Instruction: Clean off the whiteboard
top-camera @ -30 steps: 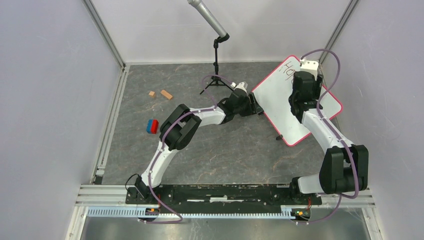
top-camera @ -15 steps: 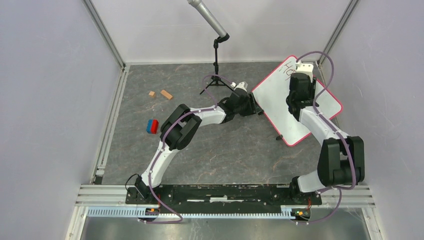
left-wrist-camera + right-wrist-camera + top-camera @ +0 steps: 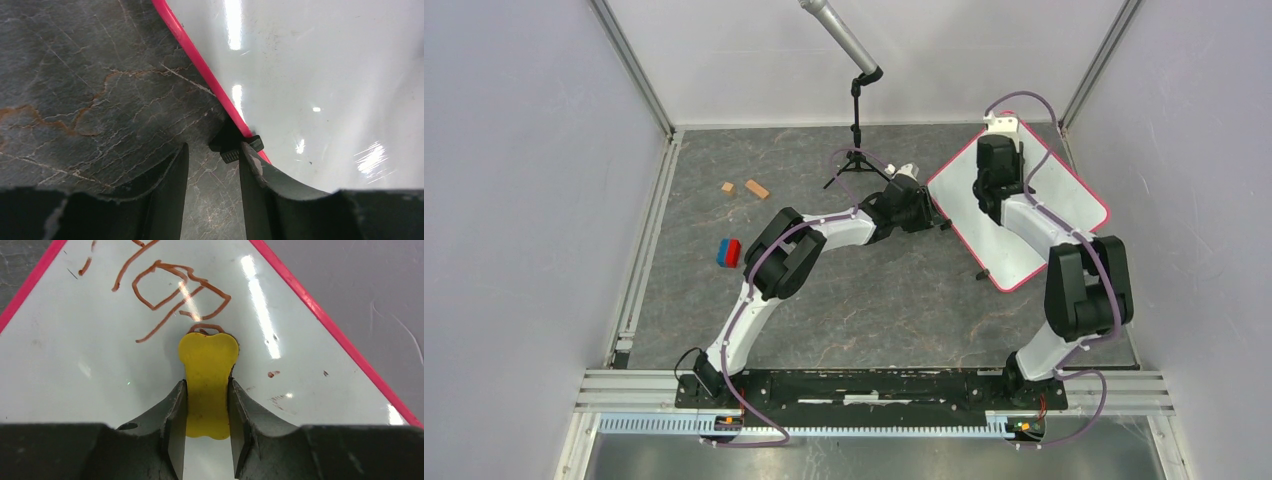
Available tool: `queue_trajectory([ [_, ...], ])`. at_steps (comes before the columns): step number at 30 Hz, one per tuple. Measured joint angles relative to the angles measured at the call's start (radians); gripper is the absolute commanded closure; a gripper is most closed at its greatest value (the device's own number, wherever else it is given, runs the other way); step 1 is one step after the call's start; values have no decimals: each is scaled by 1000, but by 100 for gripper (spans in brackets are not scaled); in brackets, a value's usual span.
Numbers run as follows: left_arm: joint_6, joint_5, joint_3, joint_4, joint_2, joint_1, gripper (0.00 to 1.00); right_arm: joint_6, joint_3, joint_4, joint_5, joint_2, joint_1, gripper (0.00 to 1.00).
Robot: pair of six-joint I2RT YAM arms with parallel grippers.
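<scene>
Fingers of right gripper (image 3: 207, 382) pinch yellow eraser (image 3: 208, 357) on whiteboard (image 3: 75, 355), touching red-brown writing (image 3: 170, 295) near far corner. Left gripper (image 3: 212, 150) narrow beside black foot (image 3: 231, 154) at left rim; grip we cannot tell.

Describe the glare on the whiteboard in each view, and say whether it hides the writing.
Right wrist view: bright streaks glare on the whiteboard, one crossing the brown writing without hiding it; the yellow piece looks sharp. Left wrist view: similar streaks and speckled glints on the board. Top view: even light, no strong glare there.
</scene>
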Motion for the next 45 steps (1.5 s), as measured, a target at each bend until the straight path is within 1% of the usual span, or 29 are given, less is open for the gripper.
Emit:
queue_trajectory([
  [2,-1,0,1,-1,0,0,54,-3,33,-7,8,31,7,67],
  [4,-1,0,2,-2,0,0,57,-8,54,-19,15,43,7,67],
  [7,-6,-2,6,-5,0,0,57,-10,56,-23,16,37,-4,66],
  [11,-13,-6,10,-15,0,0,57,-1,45,-31,13,-9,-47,66],
  [15,-14,-6,11,-18,0,0,58,2,19,-35,50,-77,-100,66],
  [21,-14,-6,12,-19,0,0,58,0,21,-34,60,-81,-112,66],
  [27,-13,-7,13,-19,0,0,59,-3,91,-37,48,10,-62,66],
  [31,-13,-7,13,-17,0,-1,60,-3,192,-47,6,112,-33,66],
  [35,-14,-7,13,-16,0,-1,61,1,216,-61,-2,132,-33,66],
  [37,-14,-7,13,-15,0,-1,61,10,200,-56,-9,117,-38,66],
  [42,-13,-6,13,-15,0,-1,60,39,24,-28,-25,-35,-76,66],
  [45,-14,-6,13,-15,0,-1,60,42,-8,-30,-23,-82,-100,66],
])
